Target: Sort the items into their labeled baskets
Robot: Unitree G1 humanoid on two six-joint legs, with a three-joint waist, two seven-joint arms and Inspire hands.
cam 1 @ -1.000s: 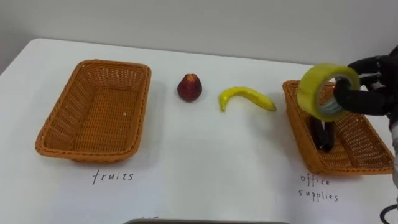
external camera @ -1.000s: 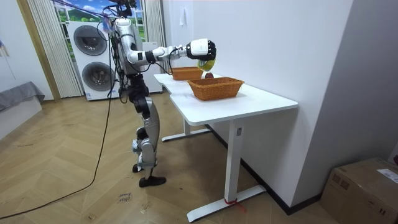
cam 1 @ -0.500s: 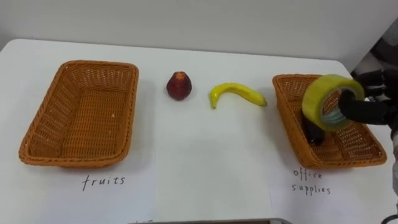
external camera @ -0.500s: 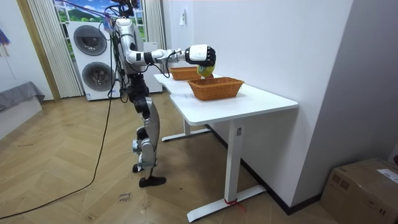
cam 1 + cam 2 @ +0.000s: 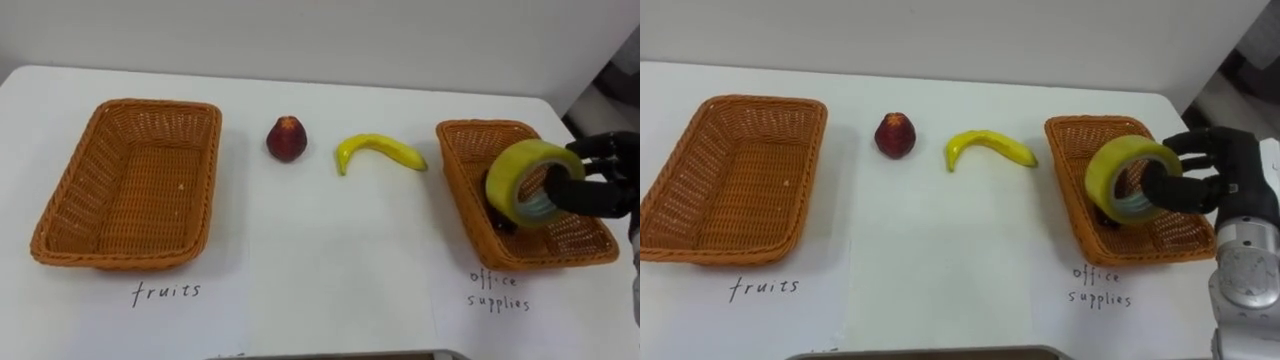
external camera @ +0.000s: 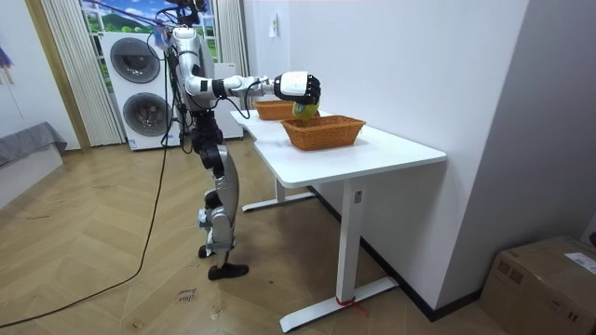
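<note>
My right hand [image 5: 1205, 180] is shut on a yellow roll of tape [image 5: 527, 182] [image 5: 1124, 181], holding it just above the office supplies basket [image 5: 473, 195] [image 5: 1072, 185] at the table's right. A dark object [image 5: 501, 217] lies in that basket, partly hidden by the tape. A red apple [image 5: 286, 138] [image 5: 895, 134] and a yellow banana [image 5: 378, 151] [image 5: 987, 146] lie on the white table between the baskets. The fruits basket [image 5: 128, 183] [image 5: 728, 178] on the left holds nothing. In the room view my right hand [image 6: 298, 87] reaches over the near basket [image 6: 324, 132].
Handwritten labels lie on the table [image 5: 320, 260] in front of each basket. A dark-edged thing [image 5: 330, 355] shows at the table's near edge. I stand at the table's long side; washing machines [image 6: 140, 84] are behind me.
My right hand has lowered the tape roll toward the office supplies basket. The camera has shifted, sliding the whole scene left.
</note>
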